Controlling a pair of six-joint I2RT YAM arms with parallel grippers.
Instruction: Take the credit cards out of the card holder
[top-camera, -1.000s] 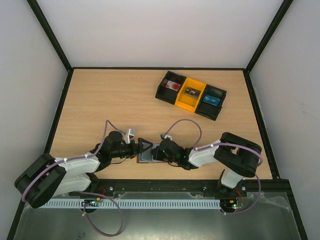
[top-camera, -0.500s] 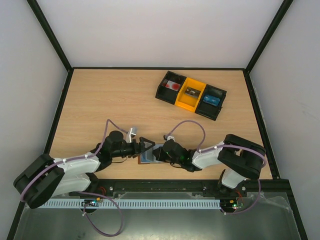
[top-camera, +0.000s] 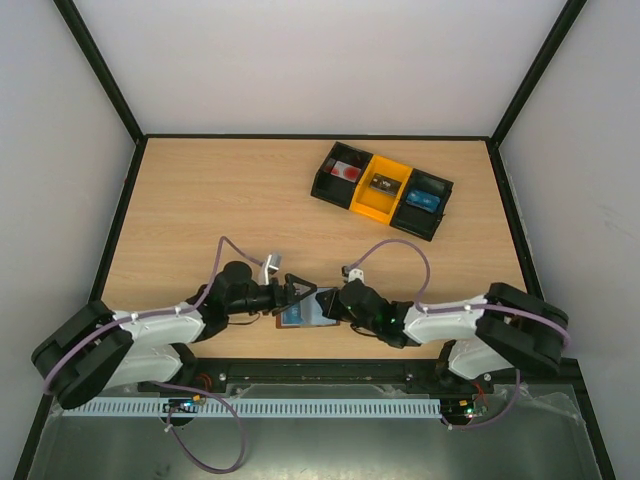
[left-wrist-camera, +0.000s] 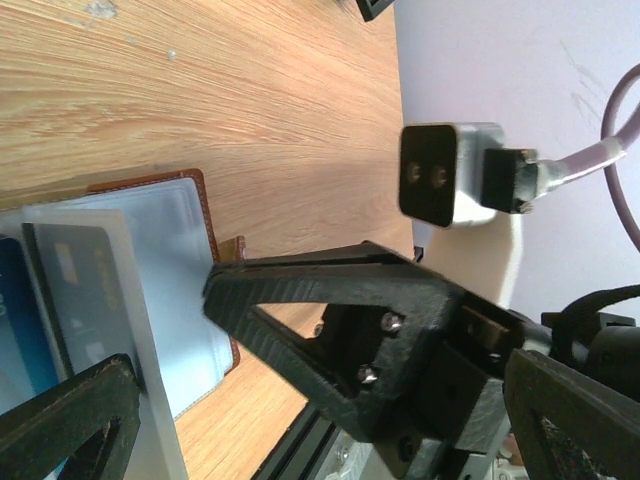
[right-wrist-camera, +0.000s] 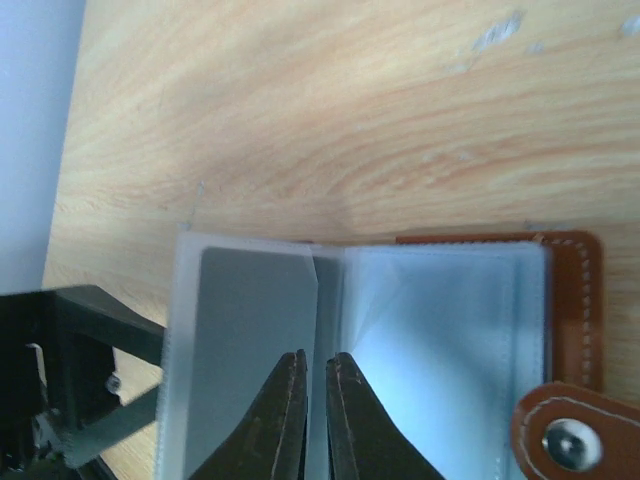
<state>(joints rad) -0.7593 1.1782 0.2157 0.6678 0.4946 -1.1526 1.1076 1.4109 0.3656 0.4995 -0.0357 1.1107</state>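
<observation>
The card holder (right-wrist-camera: 575, 300) lies spread open on the table (top-camera: 200, 200) close to its near edge, right between the two arms. Its long axis runs roughly left to right, so each arm faces one short end. From the right wrist I can see clear sleeves fanned over the brown cover, the snap tab (right-wrist-camera: 565, 440) off at the right arm's own end. The credit cards are not out yet: a grey card (right-wrist-camera: 250, 350) sits in the far sleeve, and the left wrist view shows a dark blue card (left-wrist-camera: 75, 290) tucked in another.

The right gripper (right-wrist-camera: 316, 365) is the one on it. Its fingers are drawn almost together over the seam between two leaves, seemingly nipping a sleeve on edge. The left gripper (top-camera: 297, 290) stands just at the opposite end with its fingers (left-wrist-camera: 60, 420) spread wide, gripping nothing. To my eye the grey card lies on that arm's side, so a pull along the long axis would suit it best.

Well apart, at the back right, is a tray of bins (top-camera: 368, 208): a red item (top-camera: 345, 172) in one black bin, a small dark piece (top-camera: 382, 183) in the yellow, something blue (top-camera: 425, 200) in the other black one
</observation>
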